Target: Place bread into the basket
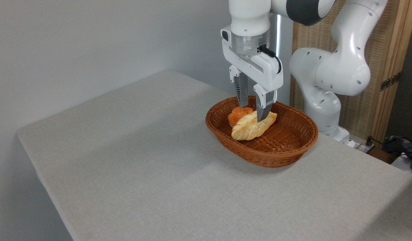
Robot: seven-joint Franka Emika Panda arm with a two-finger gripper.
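The bread [251, 128], a long braided golden loaf showing its paler side, lies inside the basket [283, 152], an oval reddish-brown wicker one on the table's right part. Behind the loaf sits a small round orange bun [238, 114]. My gripper [252, 109] hangs just above the loaf, open, its two fingers spread with nothing between them. The nearer fingertip [262, 115] overlaps the loaf's top in the picture; whether it touches I cannot tell.
The grey cloth-covered table [142, 160] stretches left and forward of the basket. The arm's white base [326, 110] stands behind the basket on the right, before a wooden screen [387, 67]. Cables and dark items [407, 147] lie off the table's right edge.
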